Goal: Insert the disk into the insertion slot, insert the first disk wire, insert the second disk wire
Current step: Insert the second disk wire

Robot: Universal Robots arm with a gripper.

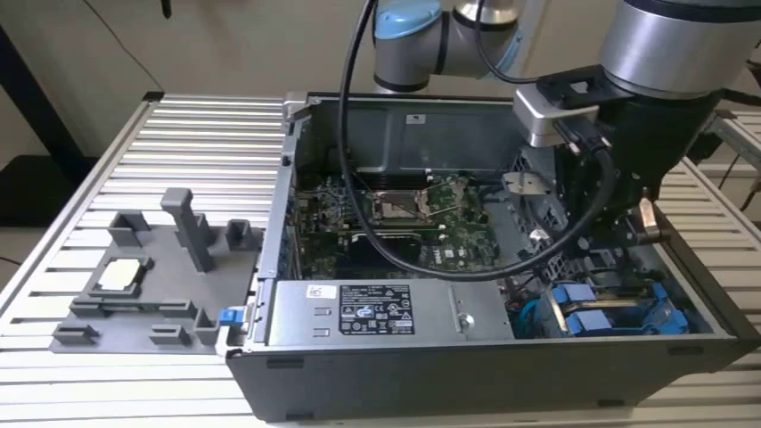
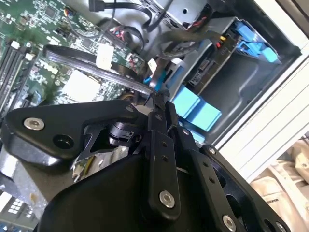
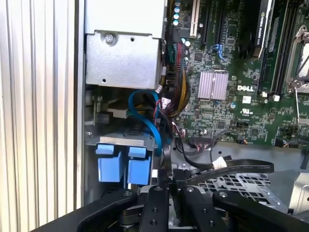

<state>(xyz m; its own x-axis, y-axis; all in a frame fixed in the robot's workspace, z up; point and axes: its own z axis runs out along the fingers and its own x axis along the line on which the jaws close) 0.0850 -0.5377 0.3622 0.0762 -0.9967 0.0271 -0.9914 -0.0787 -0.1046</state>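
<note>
gripper (image 3: 165,159) clamped on black wire (image 3: 149,126); blue carriers (image 3: 110,164) just beside; case wall (image 1: 707,285) near

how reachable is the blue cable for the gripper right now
Probably yes: the gripper sits right at the blue cable inside the open case, with nothing visible between them.

A surface (image 1: 202,134) of ribbed aluminium slats spreads across the exterior view; the same slats (image 3: 38,121) show in the first wrist view. Behind stands a plain cream wall (image 1: 238,45), a thin dark cable (image 1: 119,40) hanging against it. At the exterior view's left, a black frame (image 1: 42,183) stands over pale floor (image 1: 14,245). The light is soft and even.
</note>
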